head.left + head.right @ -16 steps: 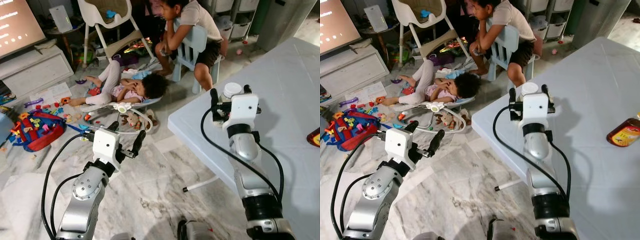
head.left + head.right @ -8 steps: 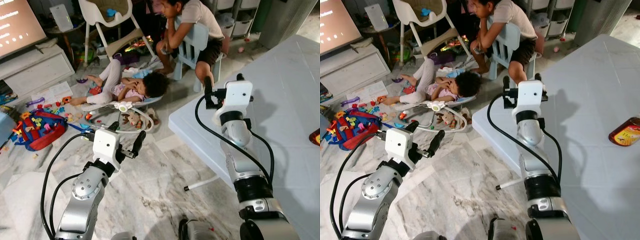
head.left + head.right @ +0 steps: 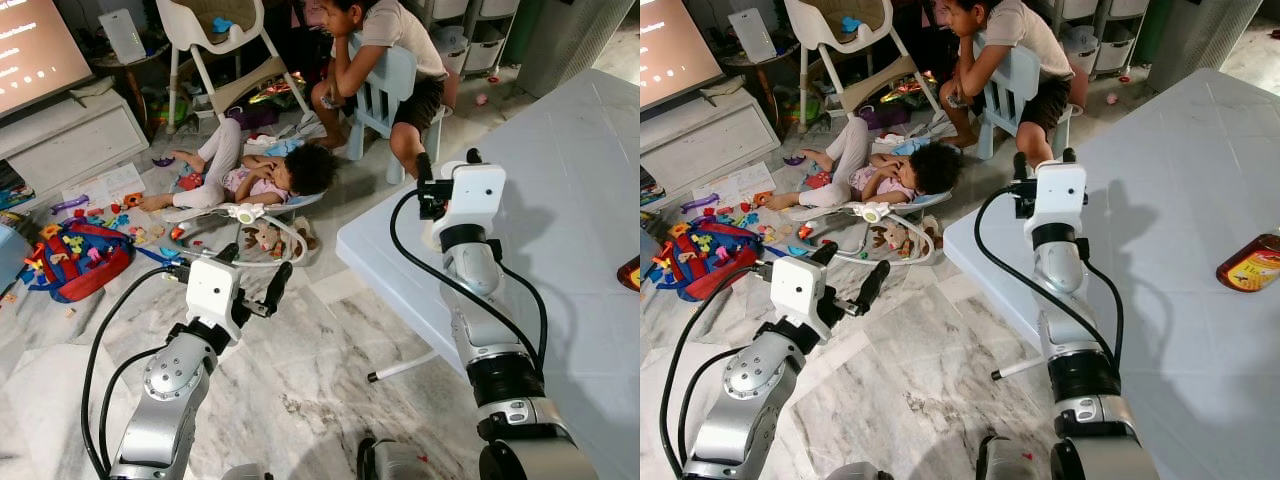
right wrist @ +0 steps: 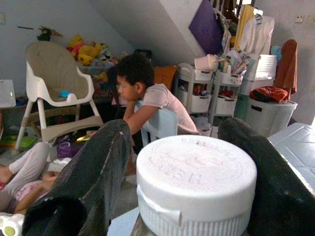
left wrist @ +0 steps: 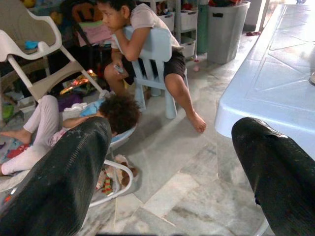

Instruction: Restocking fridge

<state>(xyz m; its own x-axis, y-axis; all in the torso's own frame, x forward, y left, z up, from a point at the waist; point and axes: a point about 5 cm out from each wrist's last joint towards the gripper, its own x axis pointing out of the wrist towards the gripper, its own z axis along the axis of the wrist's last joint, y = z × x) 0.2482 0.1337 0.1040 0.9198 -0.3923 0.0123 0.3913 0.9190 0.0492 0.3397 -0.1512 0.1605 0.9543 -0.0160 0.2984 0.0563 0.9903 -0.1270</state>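
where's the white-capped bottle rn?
The white-capped bottle sits between the right gripper fingers, above the near-left corner of the white table, as the right wrist view shows up close.

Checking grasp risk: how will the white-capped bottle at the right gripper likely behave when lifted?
The bottle's cap looks like ribbed plastic, but a hold on the cap alone may slip or twist. Its body is hidden, so its weight is unclear. The right gripper straddles it near the table's edge, so a sideways nudge could tip it off.
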